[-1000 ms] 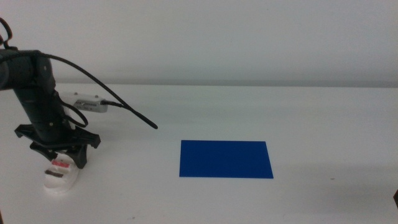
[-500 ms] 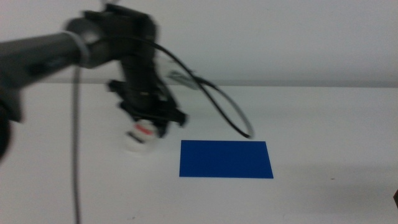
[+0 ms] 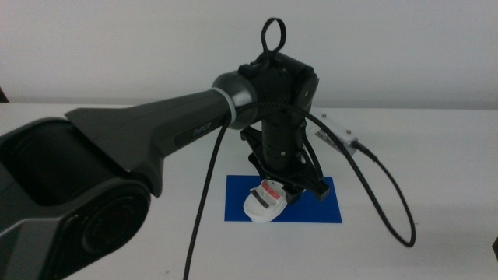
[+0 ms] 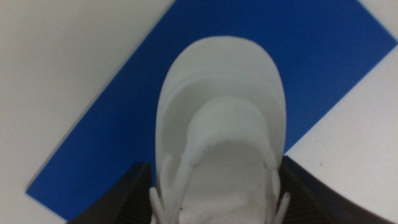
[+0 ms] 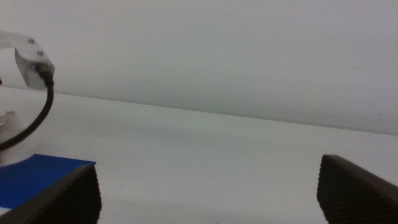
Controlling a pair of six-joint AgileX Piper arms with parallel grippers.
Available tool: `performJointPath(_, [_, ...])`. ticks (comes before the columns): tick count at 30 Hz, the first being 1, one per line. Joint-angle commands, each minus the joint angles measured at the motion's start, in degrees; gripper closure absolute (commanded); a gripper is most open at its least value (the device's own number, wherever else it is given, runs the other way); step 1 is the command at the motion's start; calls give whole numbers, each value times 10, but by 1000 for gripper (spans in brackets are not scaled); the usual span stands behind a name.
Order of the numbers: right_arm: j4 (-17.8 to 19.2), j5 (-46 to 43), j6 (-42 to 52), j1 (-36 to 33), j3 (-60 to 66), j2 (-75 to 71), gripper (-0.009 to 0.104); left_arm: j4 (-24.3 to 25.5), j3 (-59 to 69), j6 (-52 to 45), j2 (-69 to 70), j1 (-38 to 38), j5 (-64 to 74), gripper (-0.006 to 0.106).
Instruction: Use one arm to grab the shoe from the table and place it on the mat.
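Left tool clamped on shoe over mat edge; early release risks overhanging onto bench.

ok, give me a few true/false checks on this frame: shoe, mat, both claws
1. The left claw is shut on the shoe. True.
2. The shoe is over the mat. True.
3. The mat is red. False: it is dark blue.
4. The right claw holds the shoe. False: its jaws are apart with nothing between them, off to the side.
5. The shoe's toe points at the far wall in the middle view. False: the toe points toward the near edge of the table.
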State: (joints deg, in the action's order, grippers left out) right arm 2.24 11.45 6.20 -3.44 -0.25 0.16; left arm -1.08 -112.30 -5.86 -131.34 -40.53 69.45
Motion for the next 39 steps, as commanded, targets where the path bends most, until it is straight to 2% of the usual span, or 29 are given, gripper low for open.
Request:
performJointPath(1, [2,-3,0,0,24,-22,2,-13,-6,-39,-5,0,58,101])
performJointPath(6, [2,-3,0,0,24,-22,2,-30,-6,-184,-7,-3,58,101])
performJointPath(12, [2,-3,0,0,24,-22,2,11,-6,-343,-7,-19,58,101])
performJointPath(15, [2,-3,0,0,24,-22,2,21,-6,-380,-8,-23,53,101])
performJointPath(26, [2,-3,0,0,24,-22,2,31,-6,-312,-14,-23,-9,101])
performJointPath(39, [2,-3,0,0,24,-22,2,35,-5,-311,-27,-23,-29,101])
